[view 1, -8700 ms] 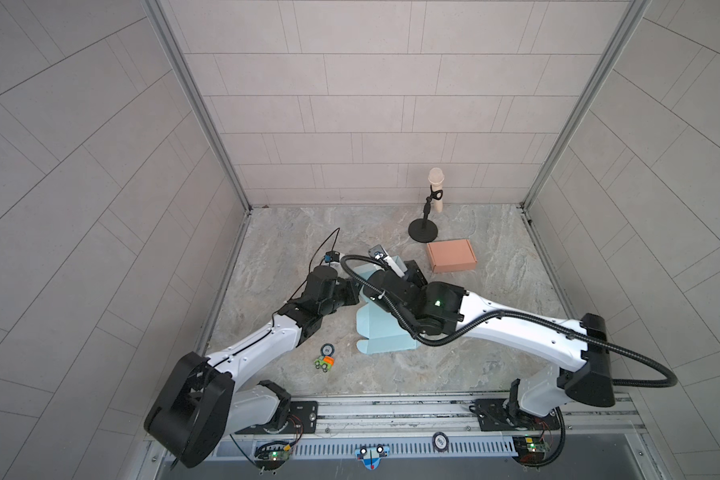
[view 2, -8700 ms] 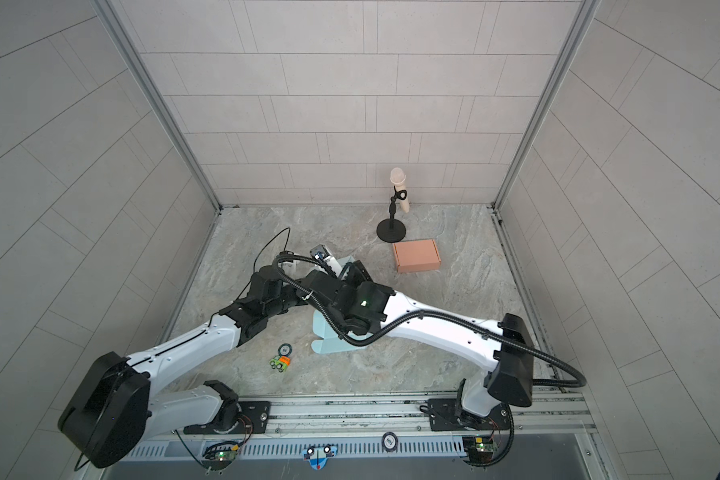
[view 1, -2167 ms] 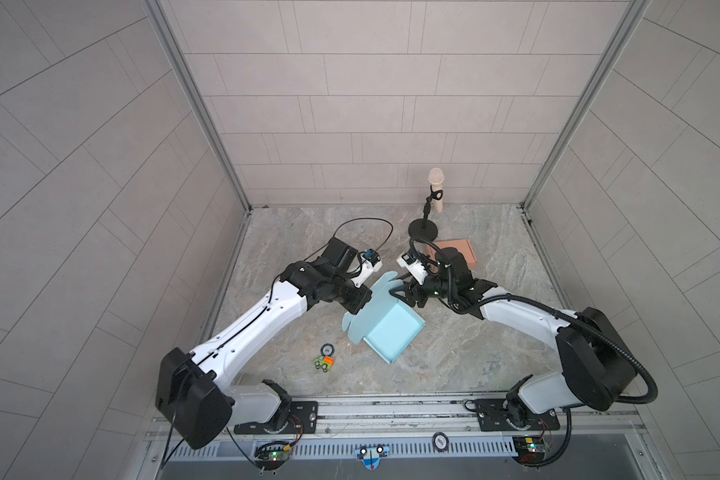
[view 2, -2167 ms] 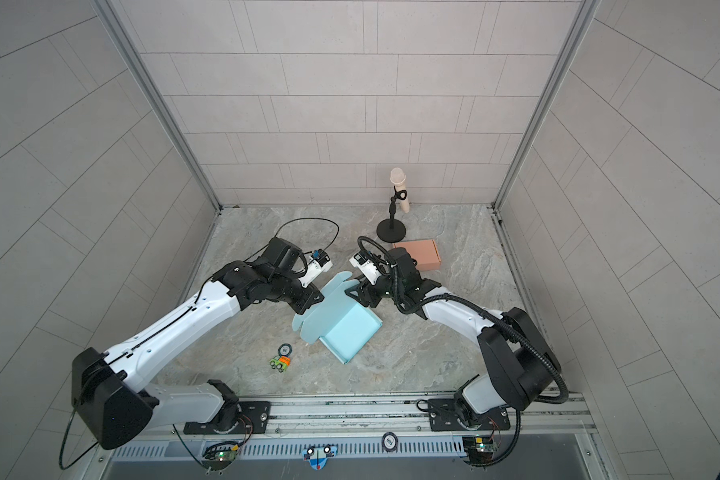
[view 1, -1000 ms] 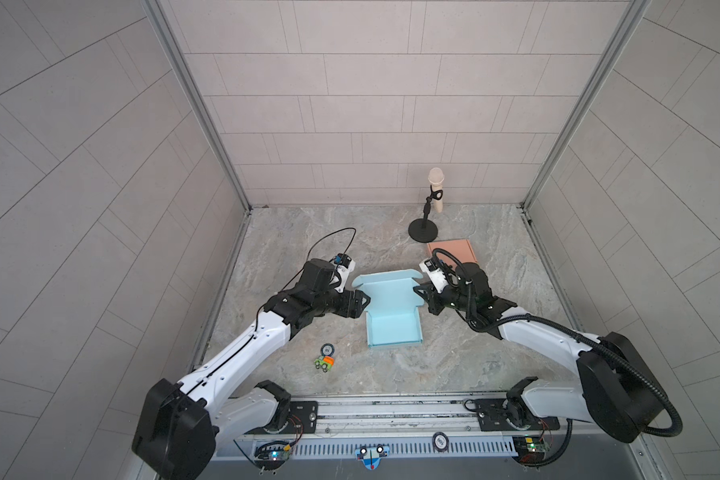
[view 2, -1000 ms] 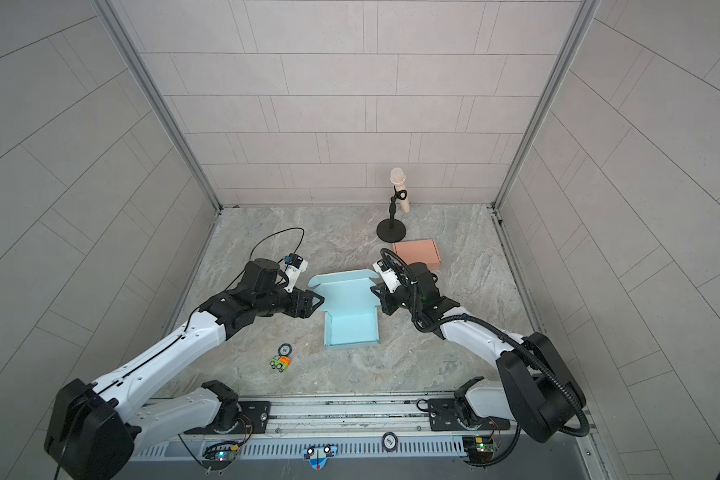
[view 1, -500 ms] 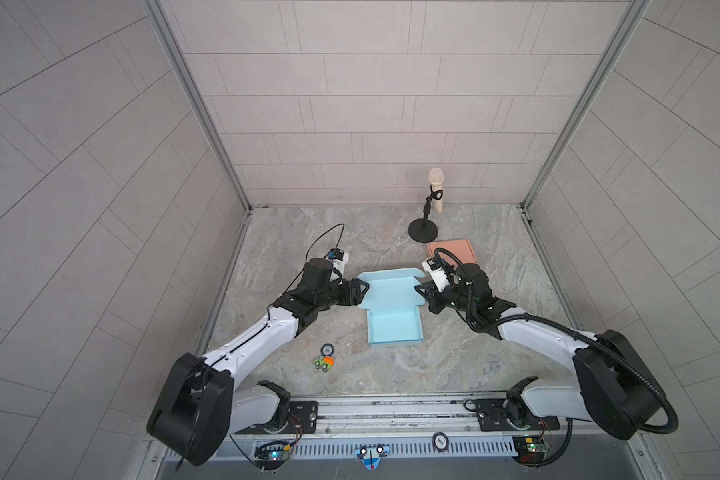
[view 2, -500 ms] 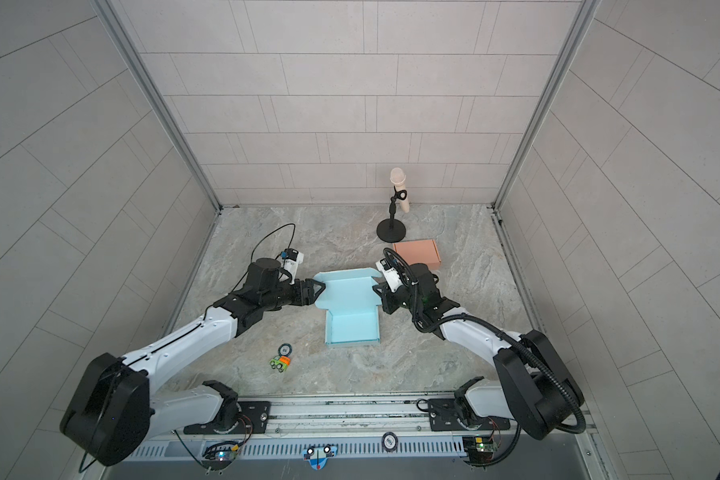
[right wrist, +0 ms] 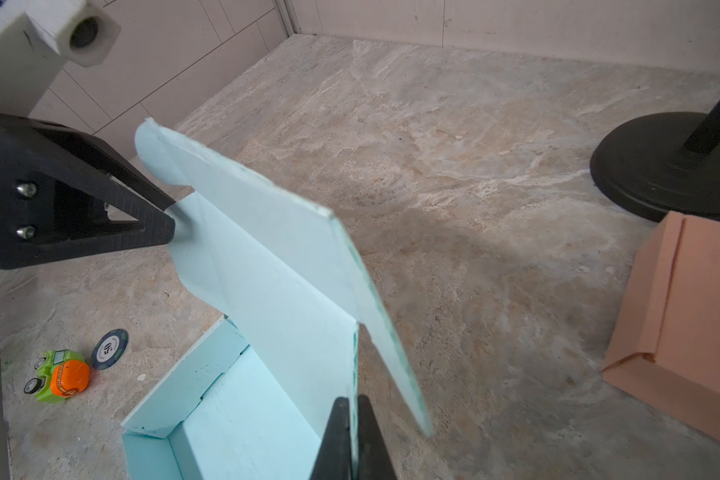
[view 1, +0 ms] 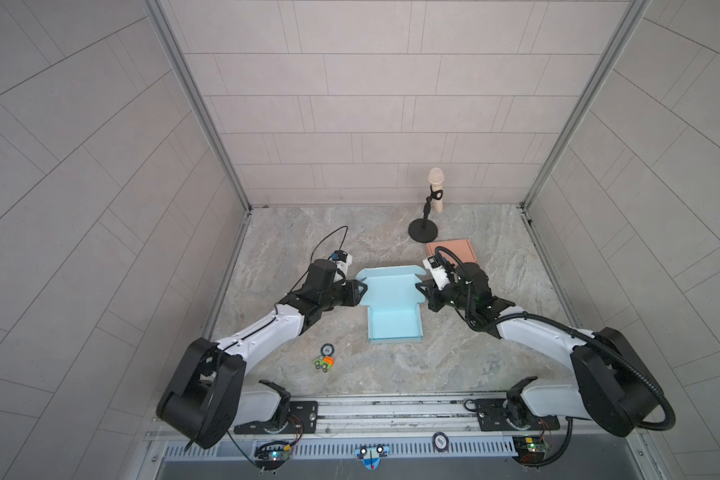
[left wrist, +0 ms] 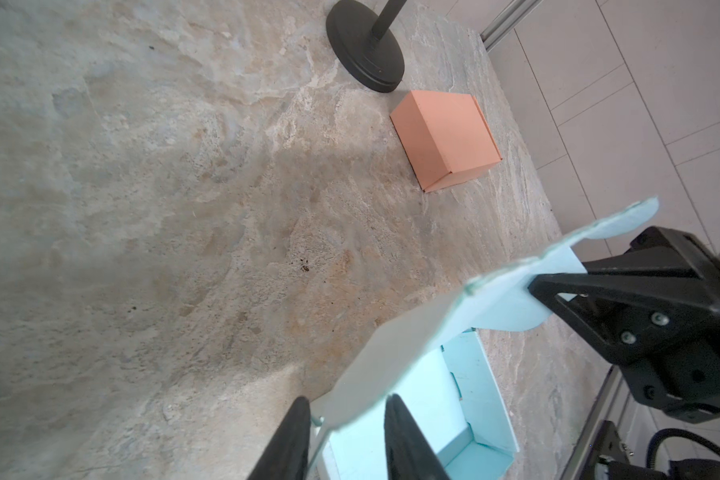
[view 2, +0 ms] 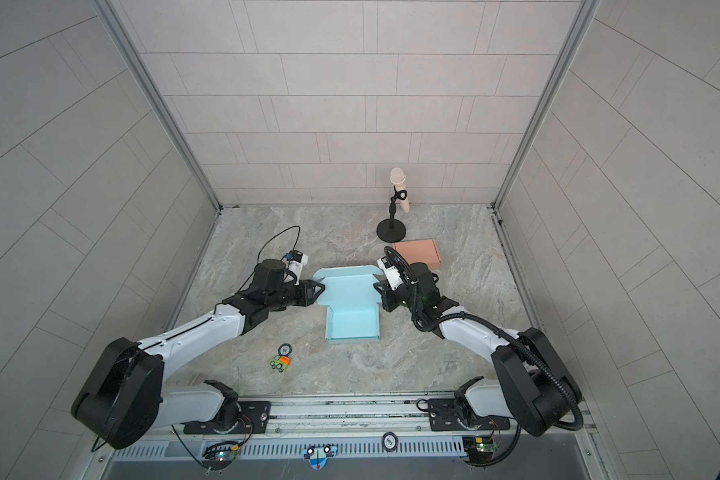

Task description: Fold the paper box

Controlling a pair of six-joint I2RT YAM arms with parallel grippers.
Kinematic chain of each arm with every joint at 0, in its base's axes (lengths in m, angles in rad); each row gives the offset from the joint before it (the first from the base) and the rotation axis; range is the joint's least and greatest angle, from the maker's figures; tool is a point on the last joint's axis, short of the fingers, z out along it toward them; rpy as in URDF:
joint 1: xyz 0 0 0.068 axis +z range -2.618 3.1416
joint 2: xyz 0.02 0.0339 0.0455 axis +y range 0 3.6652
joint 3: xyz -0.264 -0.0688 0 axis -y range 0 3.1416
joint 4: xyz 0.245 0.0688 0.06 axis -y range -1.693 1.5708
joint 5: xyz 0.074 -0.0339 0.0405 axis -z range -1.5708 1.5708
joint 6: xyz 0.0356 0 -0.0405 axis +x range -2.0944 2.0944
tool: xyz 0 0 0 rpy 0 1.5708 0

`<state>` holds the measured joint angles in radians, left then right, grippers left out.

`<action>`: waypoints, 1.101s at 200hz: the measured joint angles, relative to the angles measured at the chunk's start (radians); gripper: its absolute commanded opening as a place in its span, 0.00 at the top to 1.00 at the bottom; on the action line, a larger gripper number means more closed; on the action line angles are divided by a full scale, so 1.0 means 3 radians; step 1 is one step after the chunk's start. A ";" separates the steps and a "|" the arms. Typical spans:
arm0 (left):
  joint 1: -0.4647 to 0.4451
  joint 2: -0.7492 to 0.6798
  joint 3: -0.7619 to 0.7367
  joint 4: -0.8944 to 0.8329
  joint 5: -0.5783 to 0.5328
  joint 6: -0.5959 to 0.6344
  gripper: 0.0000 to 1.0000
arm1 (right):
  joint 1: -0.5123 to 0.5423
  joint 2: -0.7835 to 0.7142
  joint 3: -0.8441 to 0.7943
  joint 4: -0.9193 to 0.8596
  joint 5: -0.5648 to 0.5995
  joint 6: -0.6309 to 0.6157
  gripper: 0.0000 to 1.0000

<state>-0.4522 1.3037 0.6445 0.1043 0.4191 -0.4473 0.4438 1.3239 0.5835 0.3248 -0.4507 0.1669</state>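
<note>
You're looking at two matching arms: left arm point(view 1: 267, 332) and right arm point(view 1: 533, 338), white shells, black joints, bulky black shoulder housings point(view 1: 200, 395). Left gripper point(view 1: 362, 291) and right gripper point(view 1: 420, 286) are matte black; jaws triangular with cut-outs, silver screw heads point(right wrist: 26, 190) on the side. White camera block point(view 1: 342, 262) at each wrist. Note the thin black cable point(view 1: 329, 237) off the left wrist, the thick ribbed black hose point(view 1: 657, 399) along the right arm, and the small green light point(view 1: 476, 297)
</note>
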 measured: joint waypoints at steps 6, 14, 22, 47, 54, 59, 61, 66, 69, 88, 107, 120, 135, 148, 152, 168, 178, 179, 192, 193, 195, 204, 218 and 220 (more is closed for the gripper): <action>-0.0003 0.0000 0.0000 -0.0009 -0.0003 0.0003 0.76 | 0.0000 0.0000 0.0000 -0.0001 0.0006 0.0000 0.98; -0.0009 -0.0001 0.0000 -0.0018 -0.0006 0.0013 0.78 | 0.0000 0.0000 -0.0001 -0.0001 0.0014 -0.0001 0.98; -0.0015 -0.0001 0.0000 -0.0027 -0.0017 0.0027 0.80 | 0.0000 0.0000 0.0000 -0.0001 0.0023 0.0000 0.98; -0.0047 -0.0008 0.0000 -0.0065 -0.0061 0.0061 0.88 | 0.0000 0.0000 0.0000 -0.0011 0.0046 -0.0003 0.97; -0.0065 -0.0017 0.0000 -0.0070 -0.0067 0.0070 0.90 | 0.0003 0.0000 0.0006 -0.0039 0.0074 -0.0004 0.95; -0.0075 -0.0027 0.0001 -0.0079 -0.0075 0.0075 0.91 | 0.0008 0.0000 0.0017 -0.0074 0.0098 -0.0006 0.94; -0.0079 -0.0032 0.0001 -0.0081 -0.0076 0.0081 0.91 | 0.0011 0.0000 0.0022 -0.0085 0.0107 -0.0006 0.94; -0.0093 -0.0043 0.0001 -0.0098 -0.0085 0.0090 0.92 | 0.0020 0.0000 0.0043 -0.0139 0.0134 -0.0014 0.93; -0.0097 -0.0051 0.0001 -0.0111 -0.0089 0.0100 0.92 | 0.0024 0.0000 0.0057 -0.0168 0.0145 -0.0015 0.92; -0.0140 -0.0076 0.0006 -0.0188 -0.0130 0.0139 0.94 | 0.0055 -0.0013 0.0144 -0.0306 0.0261 -0.0037 0.89; -0.0145 -0.0089 0.0014 -0.0239 -0.0169 0.0179 0.94 | 0.0094 -0.0109 0.0150 -0.0399 0.0340 -0.0047 0.88; -0.0146 -0.0103 0.0022 -0.0264 -0.0184 0.0198 0.94 | 0.0113 -0.0184 0.0150 -0.0458 0.0388 -0.0067 0.88; -0.0148 -0.0111 0.0036 -0.0286 -0.0192 0.0214 0.94 | 0.0130 -0.0231 0.0156 -0.0530 0.0429 -0.0094 0.89; -0.0191 -0.0112 0.0057 -0.0317 -0.0206 0.0230 0.94 | 0.0135 -0.0223 0.0188 -0.0610 0.0467 -0.0106 0.90; -0.0206 -0.0112 0.0061 -0.0320 -0.0214 0.0237 0.94 | 0.0135 -0.0211 0.0206 -0.0643 0.0479 -0.0108 0.90; -0.0254 -0.0120 0.0065 -0.0346 -0.0237 0.0259 0.94 | 0.0134 -0.0163 0.0287 -0.0749 0.0526 -0.0114 0.90; -0.0266 -0.0122 0.0065 -0.0364 -0.0251 0.0273 0.94 | 0.0136 -0.0140 0.0313 -0.0771 0.0548 -0.0117 0.90; -0.0267 -0.0123 0.0065 -0.0365 -0.0253 0.0275 0.94 | 0.0136 -0.0139 0.0313 -0.0772 0.0548 -0.0117 0.90; -0.0273 -0.0127 0.0067 -0.0384 -0.0278 0.0290 0.94 | 0.0150 -0.0131 0.0322 -0.0801 0.0566 -0.0120 0.88; -0.0276 -0.0127 0.0069 -0.0388 -0.0281 0.0291 0.94 | 0.0151 -0.0131 0.0323 -0.0802 0.0567 -0.0120 0.88; -0.0277 -0.0128 0.0070 -0.0392 -0.0286 0.0296 0.94 | 0.0154 -0.0131 0.0323 -0.0809 0.0570 -0.0121 0.88; -0.0284 -0.0134 0.0071 -0.0404 -0.0305 0.0306 0.94 | 0.0164 -0.0131 0.0324 -0.0829 0.0591 -0.0127 0.88; -0.0289 -0.0151 0.0075 -0.0430 -0.0327 0.0329 0.94 | 0.0177 -0.0131 0.0331 -0.0872 0.0621 -0.0145 0.87; -0.0291 -0.0154 0.0075 -0.0432 -0.0329 0.0333 0.94 | 0.0181 -0.0131 0.0332 -0.0879 0.0624 -0.0146 0.87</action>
<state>-0.5396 1.2575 0.6670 -0.0254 0.3202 -0.3473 0.4980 1.2846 0.6830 0.0612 -0.2634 0.1230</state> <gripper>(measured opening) 0.060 0.127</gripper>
